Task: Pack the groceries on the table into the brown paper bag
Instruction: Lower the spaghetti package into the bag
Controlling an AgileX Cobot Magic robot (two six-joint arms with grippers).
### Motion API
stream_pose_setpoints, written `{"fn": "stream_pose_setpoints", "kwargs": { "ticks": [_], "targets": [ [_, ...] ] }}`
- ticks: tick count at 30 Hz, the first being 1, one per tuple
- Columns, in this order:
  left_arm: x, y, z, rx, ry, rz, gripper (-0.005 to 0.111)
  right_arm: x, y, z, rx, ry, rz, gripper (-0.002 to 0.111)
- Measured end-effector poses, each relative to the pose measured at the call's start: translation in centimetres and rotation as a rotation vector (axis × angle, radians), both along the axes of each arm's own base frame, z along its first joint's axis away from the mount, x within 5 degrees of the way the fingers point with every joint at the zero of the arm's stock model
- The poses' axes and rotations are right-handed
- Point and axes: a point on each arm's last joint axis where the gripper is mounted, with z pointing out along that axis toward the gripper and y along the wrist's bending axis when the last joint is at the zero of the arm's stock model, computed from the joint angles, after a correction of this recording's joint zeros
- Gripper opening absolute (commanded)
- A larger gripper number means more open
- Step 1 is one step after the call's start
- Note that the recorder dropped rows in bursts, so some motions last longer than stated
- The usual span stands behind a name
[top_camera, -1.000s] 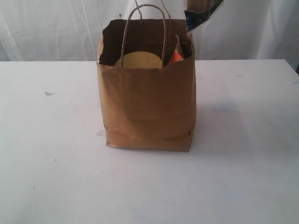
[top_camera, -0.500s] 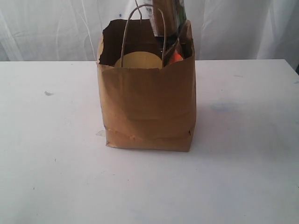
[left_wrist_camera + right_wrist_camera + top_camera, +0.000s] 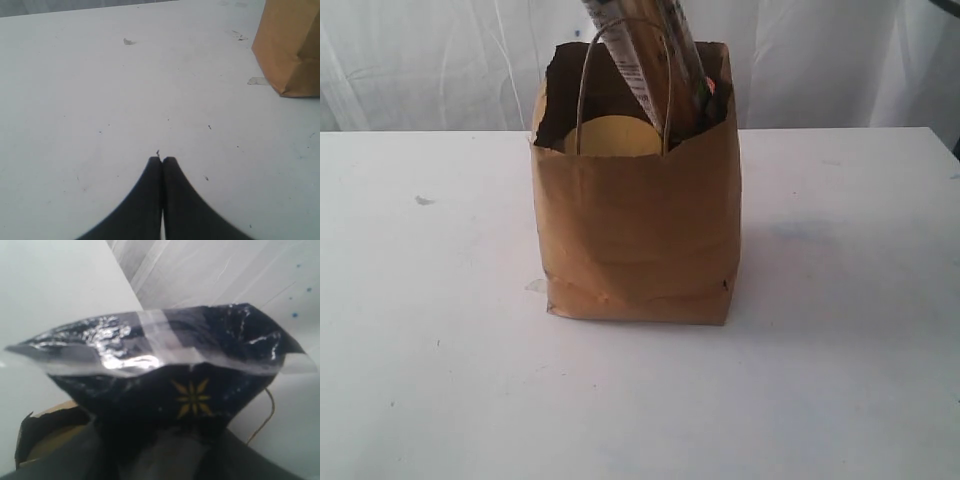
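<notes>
Right gripper (image 3: 165,457) grasps the blue spaghetti packet (image 3: 175,365) by its dark, star-printed end. A blurred finger (image 3: 65,455) sits on either side, and the jaws are held partly apart by the packet between them. The packet leans out of the open top of the brown paper bag (image 3: 635,230), with its lower end down inside the bag and its upper end running past the top of the exterior view. Just beside it inside the bag lies a round tan lid (image 3: 615,135). The bag stands upright on the white table (image 3: 840,380). The left gripper (image 3: 161,160) is clenched with its tips pressed together and nothing between them, over bare table apart from the bag's lower corner.
</notes>
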Motion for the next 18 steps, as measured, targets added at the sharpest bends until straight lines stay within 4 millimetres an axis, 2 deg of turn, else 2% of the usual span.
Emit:
{"fn": "stream_pose_setpoints", "kwargs": {
  "ticks": [11, 18],
  "targets": [
    [0.0, 0.0, 0.0, 0.000, 0.000, 0.000, 0.000, 1.5, -0.6, -1.1, -0.016, 0.070, 0.002, 0.000],
    [0.0, 0.0, 0.0, 0.000, 0.000, 0.000, 0.000, 2.3, 0.2, -2.2, -0.022, 0.107, 0.030, 0.000]
  ]
}}
